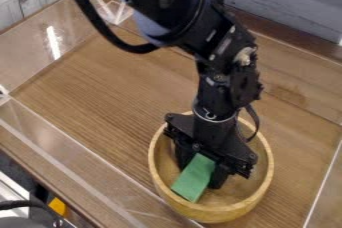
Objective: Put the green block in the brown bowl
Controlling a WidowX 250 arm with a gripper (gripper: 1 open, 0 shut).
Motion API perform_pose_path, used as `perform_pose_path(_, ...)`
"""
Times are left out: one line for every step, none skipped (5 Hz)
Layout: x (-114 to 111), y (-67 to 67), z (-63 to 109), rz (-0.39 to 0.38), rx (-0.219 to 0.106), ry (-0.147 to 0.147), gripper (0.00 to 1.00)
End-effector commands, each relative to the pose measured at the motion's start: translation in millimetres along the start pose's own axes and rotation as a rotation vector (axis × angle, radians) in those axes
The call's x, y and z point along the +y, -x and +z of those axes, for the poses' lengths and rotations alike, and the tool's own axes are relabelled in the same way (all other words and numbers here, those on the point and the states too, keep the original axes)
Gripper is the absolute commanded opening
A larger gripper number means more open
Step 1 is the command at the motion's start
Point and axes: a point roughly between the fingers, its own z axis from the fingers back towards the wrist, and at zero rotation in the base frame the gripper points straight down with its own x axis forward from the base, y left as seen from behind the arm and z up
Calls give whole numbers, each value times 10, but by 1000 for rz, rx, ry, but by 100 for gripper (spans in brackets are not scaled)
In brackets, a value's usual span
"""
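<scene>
Wood-grain tabletop [107, 92], pale brown, with clear glossy panels along its left and near edges throwing glare. Brown bowl [262, 190] sits toward the lower right of the view, wide and shallow, thick tan rim. Black robot arm [201, 42] curves in from the top and drops straight down into the bowl. Its hand [214, 162] is low inside the bowl, pointing down, black fingers [179, 144] splayed either side of the green block's upper end. Green block [195, 179] lies in the bowl, tilted, its lower end toward the near-left rim, its upper end tucked under the hand. Fingers appear drawn in against the block's upper end; whether they truly clamp it cannot be told, since the hand's body hides the contact.
</scene>
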Motion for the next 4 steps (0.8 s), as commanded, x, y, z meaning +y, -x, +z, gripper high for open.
perform_pose_path(-51,-105,40,38,-22,6,0)
perform_pose_path(-89,-204,20,95,-22,9,0)
perform_pose_path(-80,-252,98,138,-26,11,0)
perform_pose_path(-80,-297,165,181,-25,15,0)
